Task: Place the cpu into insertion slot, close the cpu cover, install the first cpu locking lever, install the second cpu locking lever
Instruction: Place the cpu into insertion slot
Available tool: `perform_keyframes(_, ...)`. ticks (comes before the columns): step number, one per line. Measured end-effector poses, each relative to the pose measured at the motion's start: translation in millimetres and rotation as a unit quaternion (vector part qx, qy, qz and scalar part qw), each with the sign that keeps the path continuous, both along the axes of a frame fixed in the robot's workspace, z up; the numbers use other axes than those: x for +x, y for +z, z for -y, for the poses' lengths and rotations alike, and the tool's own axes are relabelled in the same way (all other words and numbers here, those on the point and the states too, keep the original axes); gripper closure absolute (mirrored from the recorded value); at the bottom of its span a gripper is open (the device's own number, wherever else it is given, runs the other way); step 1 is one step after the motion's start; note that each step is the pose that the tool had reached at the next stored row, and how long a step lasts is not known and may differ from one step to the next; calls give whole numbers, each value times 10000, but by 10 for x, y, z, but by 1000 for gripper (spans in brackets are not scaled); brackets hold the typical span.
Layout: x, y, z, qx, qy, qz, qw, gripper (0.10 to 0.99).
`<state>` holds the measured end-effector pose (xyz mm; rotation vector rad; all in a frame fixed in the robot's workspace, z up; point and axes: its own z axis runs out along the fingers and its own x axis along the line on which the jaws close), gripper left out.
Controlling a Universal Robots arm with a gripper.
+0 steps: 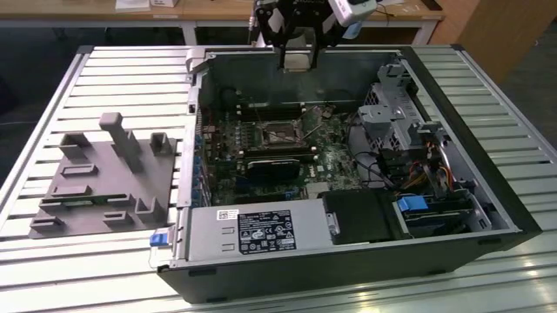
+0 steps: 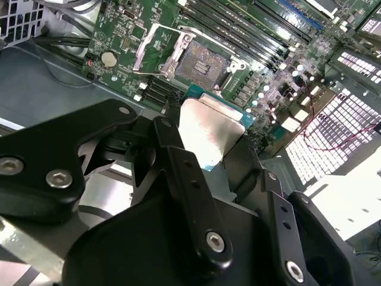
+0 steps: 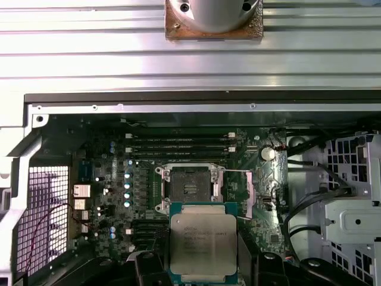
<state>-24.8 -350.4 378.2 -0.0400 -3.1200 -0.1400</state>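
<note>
The open computer case [image 1: 348, 267] sits on the slatted bench [image 1: 130, 72], its walls ringing the green board [image 1: 335, 160] with free room overhead. Our gripper [image 1: 296, 57], clamped on the cpu [image 3: 203, 241], hangs high above the case. The insertion slot [image 3: 189, 189] lies bare, so we judge the insertion is not finished yet.

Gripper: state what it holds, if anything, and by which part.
The gripper holds the cpu, pinched between its fingers by what look like two opposite edges, silver top facing the wrist cameras, clear of the insertion slot.
</note>
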Motion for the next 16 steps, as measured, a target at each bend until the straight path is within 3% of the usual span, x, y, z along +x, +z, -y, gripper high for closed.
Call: perform_keyframes(16,-15,-203,1,-6,0,1,10000,549)
